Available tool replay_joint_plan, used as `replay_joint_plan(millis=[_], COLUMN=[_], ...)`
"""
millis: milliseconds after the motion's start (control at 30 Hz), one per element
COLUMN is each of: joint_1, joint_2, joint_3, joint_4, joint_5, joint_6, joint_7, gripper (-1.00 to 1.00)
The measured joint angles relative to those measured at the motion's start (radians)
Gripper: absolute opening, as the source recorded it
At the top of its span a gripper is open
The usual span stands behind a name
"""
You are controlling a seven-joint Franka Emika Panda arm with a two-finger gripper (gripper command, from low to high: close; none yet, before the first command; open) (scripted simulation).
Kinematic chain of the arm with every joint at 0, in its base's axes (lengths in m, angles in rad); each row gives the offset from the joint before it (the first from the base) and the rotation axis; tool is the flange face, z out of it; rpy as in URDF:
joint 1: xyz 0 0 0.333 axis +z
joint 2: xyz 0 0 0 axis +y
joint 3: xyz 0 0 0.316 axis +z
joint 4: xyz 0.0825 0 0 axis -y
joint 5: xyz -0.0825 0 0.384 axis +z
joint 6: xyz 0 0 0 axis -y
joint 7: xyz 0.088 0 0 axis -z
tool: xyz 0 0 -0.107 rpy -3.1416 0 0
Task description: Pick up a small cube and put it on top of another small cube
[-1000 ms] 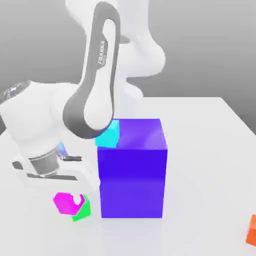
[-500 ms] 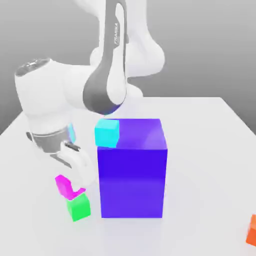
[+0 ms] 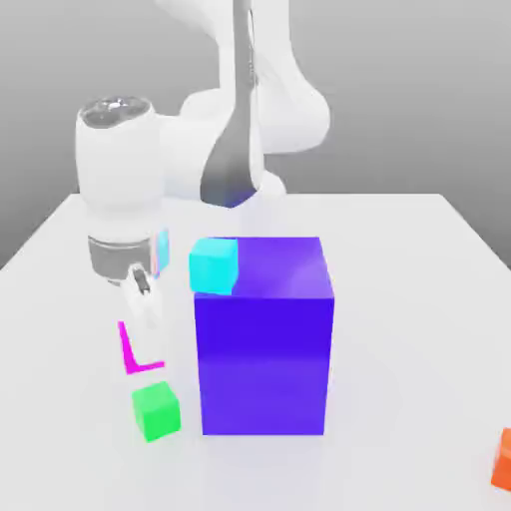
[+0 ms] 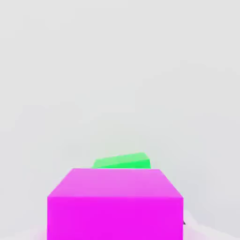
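Resting on the near part of the tabletop [image 3: 399, 399], 1 green cube [image 3: 157, 411] is seen to the left of 1 blue-violet block [image 3: 263, 359]. Just beyond the green cube, 1 magenta cube [image 3: 130, 351] is gripped by the tool [image 3: 145, 349], closed on it. On the block's top, at the left, 1 cyan cube [image 3: 214, 265] is carried.

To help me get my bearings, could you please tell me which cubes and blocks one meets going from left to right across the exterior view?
Magenta cube, green cube, cyan cube, blue-violet block, orange cube.
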Motion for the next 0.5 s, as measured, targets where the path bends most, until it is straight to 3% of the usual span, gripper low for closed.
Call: replay_joint_plan(millis=[500], joint_1=[0.045], joint_2=[0.127], joint_3=[-0.001], joint_4=[0.003], joint_5=[0.208], joint_6=[0.122], joint_7=[-0.134], gripper=[-1.0])
